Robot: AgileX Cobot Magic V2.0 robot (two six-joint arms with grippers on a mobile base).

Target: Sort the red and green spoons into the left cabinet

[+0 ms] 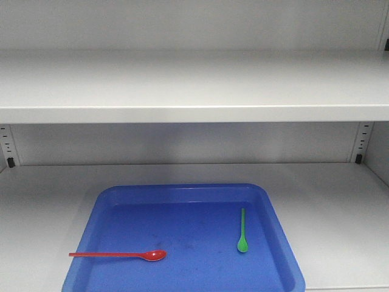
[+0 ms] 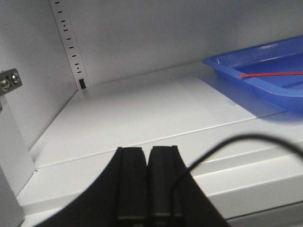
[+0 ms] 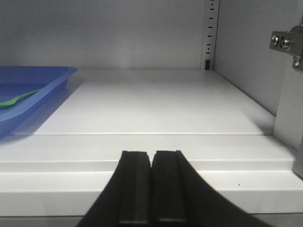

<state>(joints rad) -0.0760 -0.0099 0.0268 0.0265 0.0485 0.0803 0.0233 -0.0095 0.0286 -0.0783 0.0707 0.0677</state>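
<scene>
Shelf tray (image 1: 109, 201): spoons (image 1: 242, 231) beyond jaws.

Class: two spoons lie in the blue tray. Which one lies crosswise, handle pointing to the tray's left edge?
The red spoon: its handle runs sideways over the blue tray's left rim. The green spoon points toward the back.

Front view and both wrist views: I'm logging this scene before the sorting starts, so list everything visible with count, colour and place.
Red spoon: one, red, lying crosswise in the tray's front left, bowl toward the middle.
Green spoon: one, green, lying in the tray's right part, bowl toward the front.
Tray: one, blue, on the lower shelf.
Cabinet: one, grey-white, two shelves in view, slotted rails at the sides.
Hinge: two, metal, one at the edge of each wrist view.
Left gripper: one, black, jaws together, at the shelf's front left.
Right gripper: one, black, jaws together, at the shelf's front right.
</scene>
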